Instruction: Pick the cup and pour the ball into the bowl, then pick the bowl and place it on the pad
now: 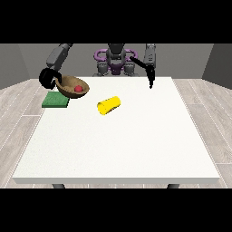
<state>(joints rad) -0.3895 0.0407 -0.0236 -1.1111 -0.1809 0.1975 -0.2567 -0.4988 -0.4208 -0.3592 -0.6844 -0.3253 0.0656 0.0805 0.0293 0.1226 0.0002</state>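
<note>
While the red ball [78, 89] already sits in the bowl [71, 86], step 2 looks underway: the hand at the view's left [46, 78] holds the bowl tilted up and to the right of the green pad [55, 100], needing a level set-down. The yellow cup [109, 105] lies toppled beside the pad; I cannot tell how the hand at the view's right [151, 80] holds its fingers.

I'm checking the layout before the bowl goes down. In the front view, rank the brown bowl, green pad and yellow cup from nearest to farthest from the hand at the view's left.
1. Brown wooden bowl, held at that hand, with the red ball inside.
2. Green square pad, just below the hand.
3. Yellow plastic cup, on its side mid-table.
</note>
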